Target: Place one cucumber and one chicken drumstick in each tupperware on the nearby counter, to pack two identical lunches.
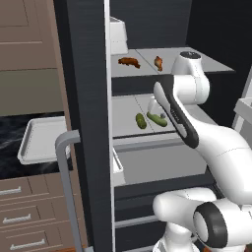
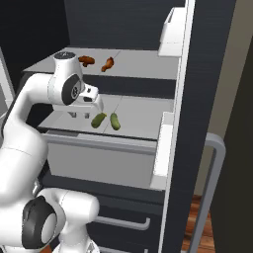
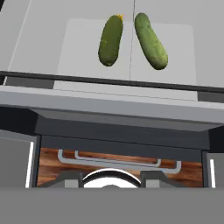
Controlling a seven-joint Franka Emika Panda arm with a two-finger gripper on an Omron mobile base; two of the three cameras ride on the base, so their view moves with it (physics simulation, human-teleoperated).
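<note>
Two green cucumbers (image 3: pixel 110 40) (image 3: pixel 151 40) lie side by side on the lower grey fridge shelf (image 2: pixel 143 116); the same pair shows in the right base view, cucumbers (image 2: pixel 98 119) (image 2: pixel 115 121). Two brown chicken drumsticks (image 2: pixel 87 60) (image 2: pixel 107 63) rest on the shelf above. My gripper (image 2: pixel 79 115) hovers at the front of the lower shelf, just short of the cucumbers. It is open, with nothing between its fingertips (image 3: pixel 63 178). A white tupperware (image 1: pixel 42 140) sits on the black marbled counter (image 1: pixel 10 133), left of the fridge.
The open fridge door (image 1: pixel 86 123) stands between the shelves and the counter, its grey bar handle (image 1: pixel 66 147) sticking out. A white fridge bin (image 2: pixel 173 29) hangs on the door. Brown drawers (image 1: pixel 22 211) run below the counter. A closed fridge drawer (image 2: pixel 99 160) lies under the lower shelf.
</note>
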